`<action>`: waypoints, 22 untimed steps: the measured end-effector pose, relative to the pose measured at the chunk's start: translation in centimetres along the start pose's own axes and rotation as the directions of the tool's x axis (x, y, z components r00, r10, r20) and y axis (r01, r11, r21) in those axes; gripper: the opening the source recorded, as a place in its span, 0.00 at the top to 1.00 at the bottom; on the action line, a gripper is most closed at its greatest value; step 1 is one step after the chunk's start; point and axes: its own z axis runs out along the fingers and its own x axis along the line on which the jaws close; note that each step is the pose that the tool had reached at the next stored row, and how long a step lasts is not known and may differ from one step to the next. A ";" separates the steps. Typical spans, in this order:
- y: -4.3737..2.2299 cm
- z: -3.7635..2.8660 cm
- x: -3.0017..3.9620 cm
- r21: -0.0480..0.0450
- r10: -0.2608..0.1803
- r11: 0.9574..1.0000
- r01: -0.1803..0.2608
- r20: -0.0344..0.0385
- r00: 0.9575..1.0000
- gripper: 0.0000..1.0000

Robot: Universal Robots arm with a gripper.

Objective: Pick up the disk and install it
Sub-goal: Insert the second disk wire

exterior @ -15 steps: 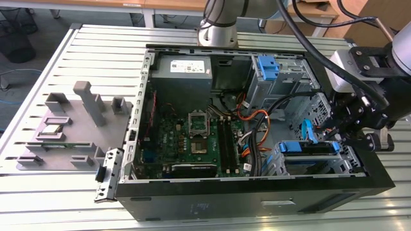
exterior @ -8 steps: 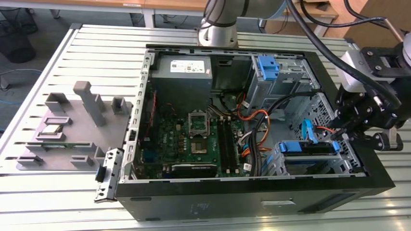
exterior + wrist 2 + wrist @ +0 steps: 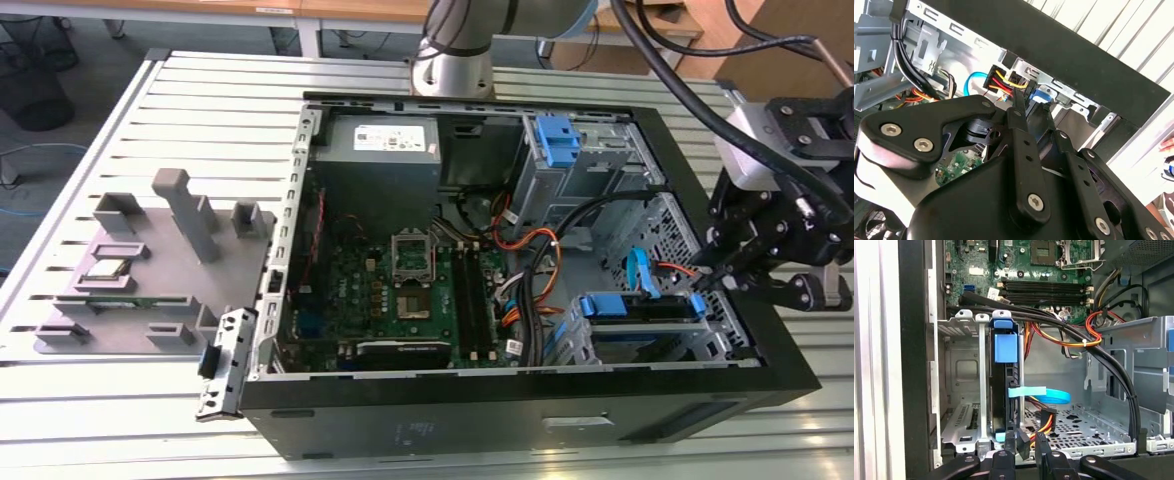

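The gripper (image 3: pixel 1025 447) sits at the near edge of the drive bay, its two fingertips (image 3: pixel 1010 444) drawn close together with only a narrow gap between them, and the black connector of the power lead held there. In the exterior view the gripper (image 3: pixel 731 272) hangs at the case's side toward the exterior view's right, just beside the blue rails of the bay.

Just beyond the fingertips stands the disk (image 3: pixel 1004 390), on edge inside the metal drive cage (image 3: pixel 961 390), its blue plastic rail (image 3: pixel 1005 347) and tab facing up out of the slot. Its long axis appears to run down into the cage, away from the gripper, though the slot hides most of its body. It looks seated, so the pick-up seems done and the insertion largely so.

Beside it, the light-blue data cable (image 3: pixel 1046 394) and the red-yellow-black power lead (image 3: pixel 1046 422) lie near the drive; whether they are plugged in I cannot tell.

Farther off lie the memory slots (image 3: pixel 1046 290) on the motherboard (image 3: pixel 979 265).
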 end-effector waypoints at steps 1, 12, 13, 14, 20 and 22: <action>-0.01 0.03 -0.01 0.000 0.000 1.000 0.000 -0.001 1.000 0.70; -0.43 0.32 -0.18 0.001 -0.001 1.000 0.001 -0.018 1.000 0.70; -0.45 0.34 -0.19 0.001 0.000 1.000 0.000 -0.020 1.000 0.70; -0.47 0.37 -0.19 0.001 0.000 1.000 0.000 -0.022 1.000 0.70; -0.53 0.45 -0.20 0.001 -0.001 1.000 0.001 -0.025 1.000 0.70; -0.53 0.48 -0.21 0.001 -0.001 1.000 0.001 -0.025 1.000 0.70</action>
